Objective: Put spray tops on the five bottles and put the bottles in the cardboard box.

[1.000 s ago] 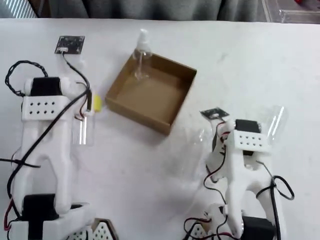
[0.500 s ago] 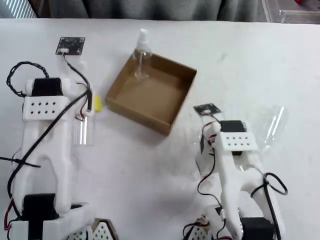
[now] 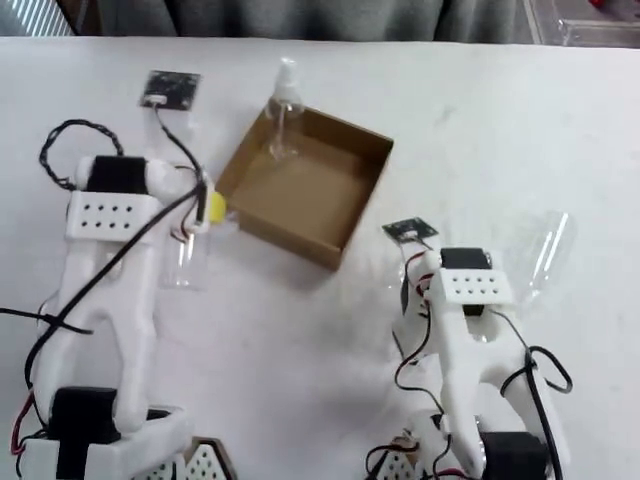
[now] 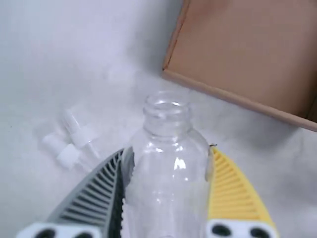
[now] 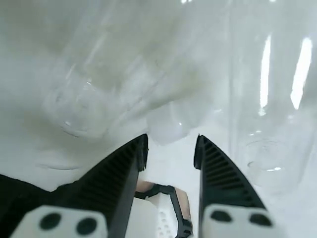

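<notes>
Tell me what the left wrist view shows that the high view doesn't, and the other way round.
Left wrist view: the open, capless neck of the clear plastic bottle clamped in the left gripper, and loose white spray tops lying on the white table beside it. High view: a capped clear spray bottle standing at the far corner of the brown cardboard box, the right arm, and a clear bottle lying beside that arm. Both: the gripped bottle and the box.
</notes>
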`<state>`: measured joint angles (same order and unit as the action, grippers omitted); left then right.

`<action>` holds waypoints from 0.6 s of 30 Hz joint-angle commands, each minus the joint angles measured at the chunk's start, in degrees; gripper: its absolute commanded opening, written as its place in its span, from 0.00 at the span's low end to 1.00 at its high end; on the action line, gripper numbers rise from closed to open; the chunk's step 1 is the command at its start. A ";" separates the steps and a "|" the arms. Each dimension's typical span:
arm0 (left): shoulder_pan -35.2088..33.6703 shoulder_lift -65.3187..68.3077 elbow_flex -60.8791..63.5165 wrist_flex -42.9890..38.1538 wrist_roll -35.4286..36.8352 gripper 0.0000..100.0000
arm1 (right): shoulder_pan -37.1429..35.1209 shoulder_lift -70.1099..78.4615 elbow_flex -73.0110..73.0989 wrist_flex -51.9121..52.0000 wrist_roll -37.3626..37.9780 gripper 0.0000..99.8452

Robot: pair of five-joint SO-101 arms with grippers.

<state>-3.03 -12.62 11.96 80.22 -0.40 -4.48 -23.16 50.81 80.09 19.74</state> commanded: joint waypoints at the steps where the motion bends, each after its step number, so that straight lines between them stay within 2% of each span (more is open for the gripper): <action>1: 0.57 -3.12 -0.53 -0.97 -0.18 0.02 | -0.92 5.32 -0.97 -1.45 0.35 0.13; 5: -0.57 -3.30 -0.62 -1.05 -0.18 0.02 | 0.31 13.49 -6.24 -3.47 0.35 0.13; 10: -1.01 -3.03 -0.53 -1.05 -0.35 0.02 | 0.48 20.26 -7.03 -11.30 -0.44 0.13; 12: -1.01 -2.95 -0.53 -1.05 -0.35 0.02 | 0.48 21.93 -7.03 -14.20 -3.08 0.10; 14: -1.01 -2.95 -0.53 -1.05 -0.35 0.02 | 0.57 22.81 -7.38 -16.22 -4.40 0.02; 18: -1.01 -2.95 -0.44 -1.05 -0.44 0.02 | 0.92 21.93 -7.47 -16.75 -4.40 0.02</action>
<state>-3.56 -12.97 11.96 80.22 -0.40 -3.69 -1.36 45.63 67.52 15.96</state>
